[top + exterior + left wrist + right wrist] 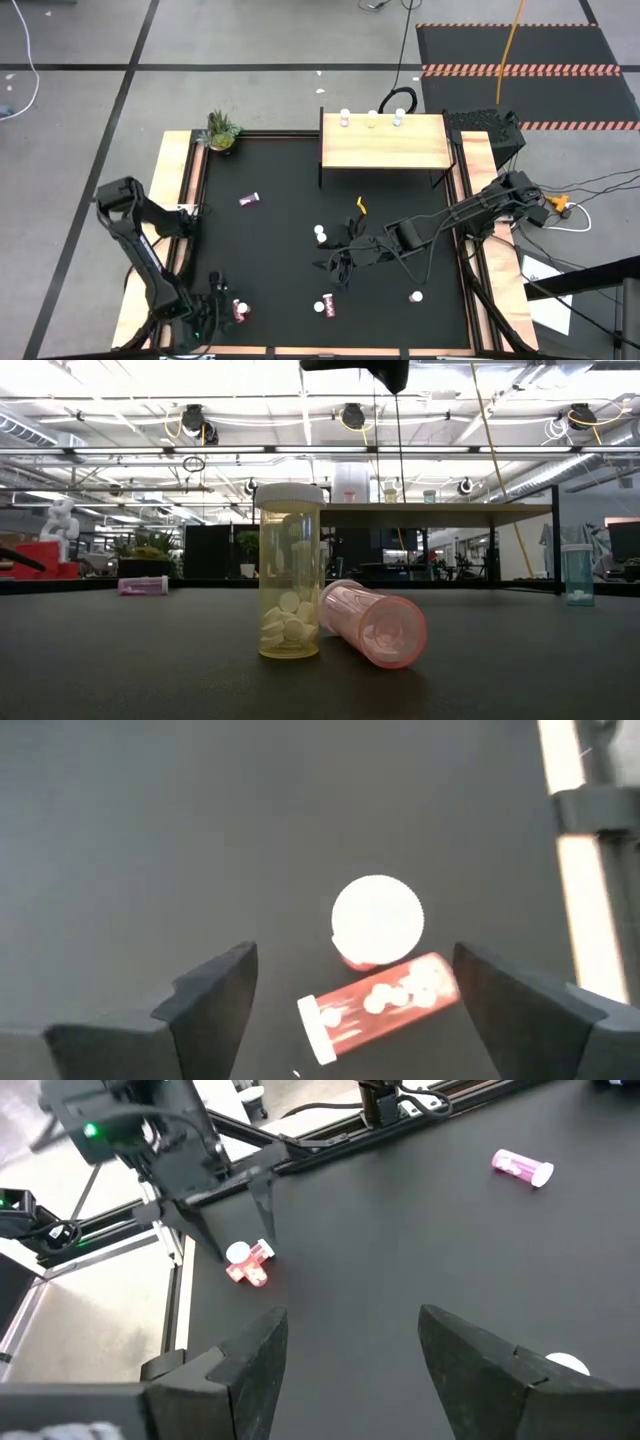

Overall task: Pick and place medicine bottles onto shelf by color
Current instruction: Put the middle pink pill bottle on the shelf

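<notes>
Fingers [215, 995] spread wide, we are hovering the left gripper [350, 1010] over red bottles [378, 1003] at seven o'clock; next, descending and pinching one.

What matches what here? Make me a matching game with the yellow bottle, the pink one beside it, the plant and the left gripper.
1 yellow bottle
2 pink bottle
3 plant
4 left gripper

A lying on its side
B open above red bottles
C at a corner of the table
D standing upright

Pairs: 1-D, 2-A, 3-C, 4-B
</notes>
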Robot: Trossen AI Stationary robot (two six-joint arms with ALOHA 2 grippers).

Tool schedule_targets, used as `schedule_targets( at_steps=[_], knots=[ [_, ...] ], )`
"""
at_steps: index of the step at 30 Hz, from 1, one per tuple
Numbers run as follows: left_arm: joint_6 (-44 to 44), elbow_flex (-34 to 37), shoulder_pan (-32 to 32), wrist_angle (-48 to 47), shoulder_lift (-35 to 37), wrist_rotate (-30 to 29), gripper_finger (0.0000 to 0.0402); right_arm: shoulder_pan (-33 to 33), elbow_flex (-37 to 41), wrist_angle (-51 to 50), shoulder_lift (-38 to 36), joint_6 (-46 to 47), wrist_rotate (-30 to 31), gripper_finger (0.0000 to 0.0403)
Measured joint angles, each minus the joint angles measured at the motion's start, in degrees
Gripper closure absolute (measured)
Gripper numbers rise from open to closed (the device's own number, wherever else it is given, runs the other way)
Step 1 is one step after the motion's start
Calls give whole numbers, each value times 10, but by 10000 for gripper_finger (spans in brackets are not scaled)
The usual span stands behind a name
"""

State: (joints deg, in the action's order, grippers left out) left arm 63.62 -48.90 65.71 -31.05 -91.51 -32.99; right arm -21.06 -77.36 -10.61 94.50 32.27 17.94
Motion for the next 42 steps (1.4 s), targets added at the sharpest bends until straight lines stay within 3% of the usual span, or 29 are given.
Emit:
schedule_targets(
  at_steps=[6, 16, 22, 29, 33, 42],
  knots=[
    [-17, 0, 0, 33, -43, -3, 82, 0, 0, 0, 0, 0, 0, 184],
    [-16, 0, -4, 44, -45, -18, 238, 0, 0, 0, 0, 0, -2, 184],
    [-22, 0, -13, 47, -45, -36, 297, 0, 0, 1, 0, 0, -3, 184],
    [-109, 0, -57, 108, -45, -61, 299, 0, 0, 15, 0, 6, -3, 184],
    [-194, 0, -93, 121, -29, -21, 292, 1, 0, 44, 0, -16, -17, 184],
    [-334, 0, -220, 124, 93, -5, 291, 1, 0, 59, 0, -109, -18, 184]
  ],
)
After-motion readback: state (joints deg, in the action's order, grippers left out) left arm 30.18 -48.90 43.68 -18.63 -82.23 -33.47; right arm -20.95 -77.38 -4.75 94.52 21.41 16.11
